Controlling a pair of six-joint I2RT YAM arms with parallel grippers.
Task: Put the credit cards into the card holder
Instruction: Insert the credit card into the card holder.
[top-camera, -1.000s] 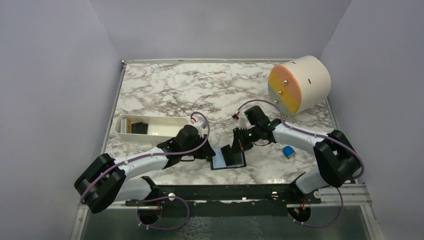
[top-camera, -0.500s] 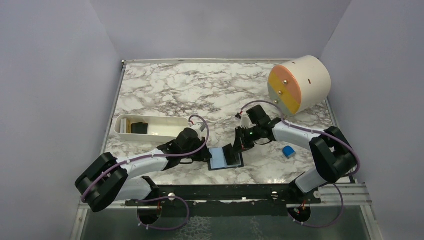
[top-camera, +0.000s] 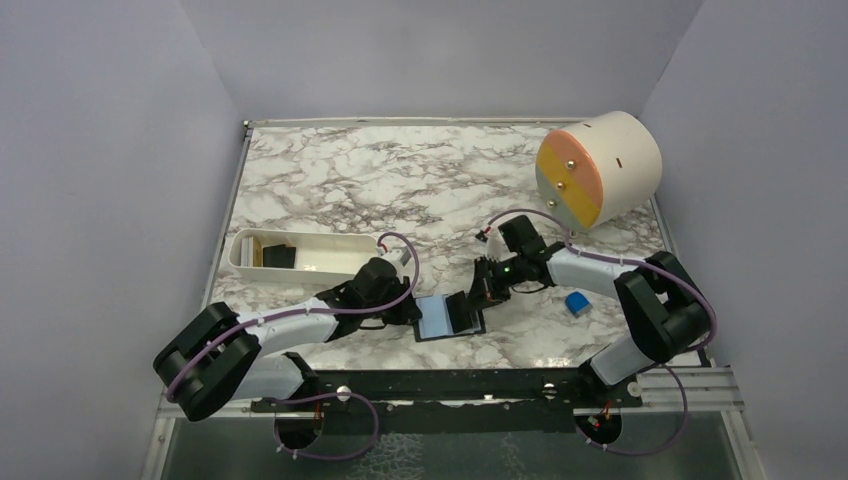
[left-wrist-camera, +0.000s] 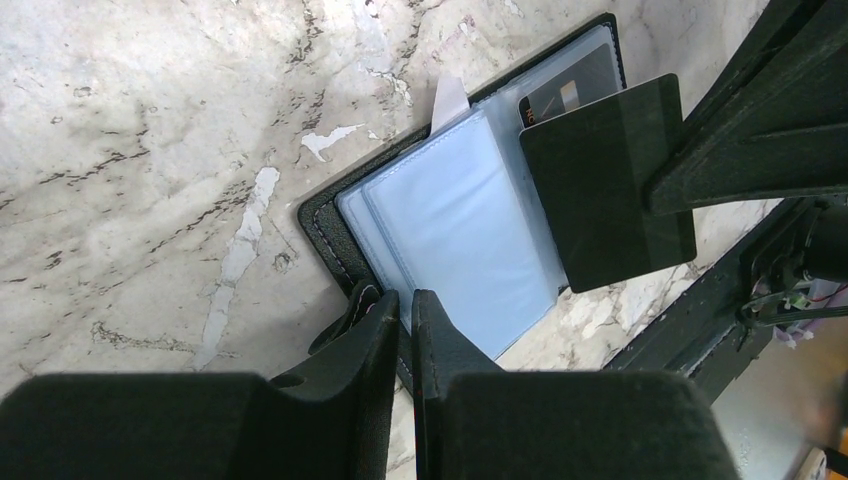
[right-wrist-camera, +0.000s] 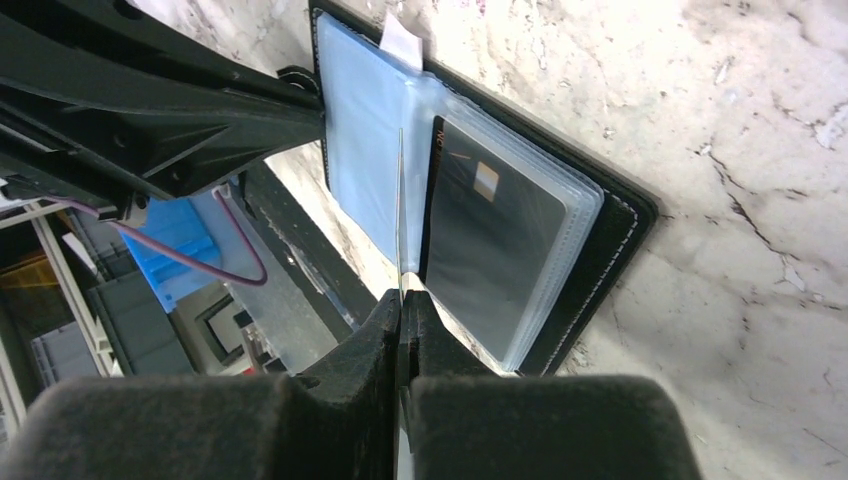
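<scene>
The card holder (top-camera: 435, 322) lies open on the marble near the front edge, its light blue sleeves (left-wrist-camera: 460, 225) facing up. My left gripper (left-wrist-camera: 405, 305) is shut on the holder's left black edge and pins it down. My right gripper (right-wrist-camera: 403, 300) is shut on a dark credit card (left-wrist-camera: 605, 190), which stands on edge over the holder's right half and appears edge-on in the right wrist view. A second dark card (right-wrist-camera: 490, 240) sits inside a right-hand sleeve. In the top view the right gripper (top-camera: 478, 296) grips the held card (top-camera: 462, 310) from the right.
A white oblong tray (top-camera: 330, 244) holding dark cards (top-camera: 280, 256) stands at the left. A small blue block (top-camera: 577, 302) lies in front of the right arm. A large cream cylinder (top-camera: 598, 168) rests at the back right. The black front rail (top-camera: 450, 385) runs just below the holder.
The left gripper and the card holder have shifted slightly to the left. Both grips are unchanged.
</scene>
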